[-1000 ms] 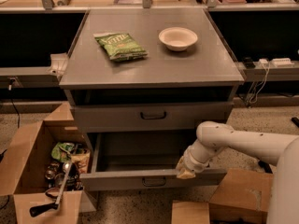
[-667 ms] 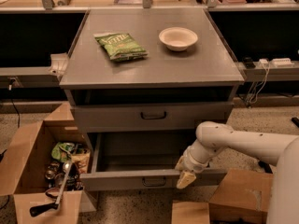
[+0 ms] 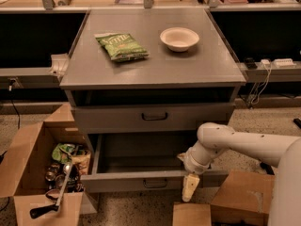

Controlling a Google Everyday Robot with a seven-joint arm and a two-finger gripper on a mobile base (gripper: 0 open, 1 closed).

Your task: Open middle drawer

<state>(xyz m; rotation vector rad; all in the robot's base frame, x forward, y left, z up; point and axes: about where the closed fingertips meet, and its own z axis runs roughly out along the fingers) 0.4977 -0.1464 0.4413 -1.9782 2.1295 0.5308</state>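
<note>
The grey cabinet [image 3: 150, 69] has its top drawer [image 3: 117, 119] partly open, with a black handle at its centre. Below it the middle drawer [image 3: 117, 182] stands pulled out, its inside [image 3: 141, 161] bare and its small dark loop handle [image 3: 155, 183] at the centre of the front. My gripper [image 3: 189, 188] hangs on the white arm [image 3: 244, 147] from the right. It points down over the top edge of the drawer's front, right of the handle and clear of it.
A green chip bag [image 3: 122, 46] and a white bowl [image 3: 179, 38] lie on the cabinet top. An open cardboard box [image 3: 28, 173] with cans and utensils stands on the floor at left. More cardboard boxes [image 3: 235, 199] sit at lower right. Cables [image 3: 258, 86] hang at right.
My gripper has opened wider over the top edge of the open drawer's front. The drawer has stayed pulled out.
</note>
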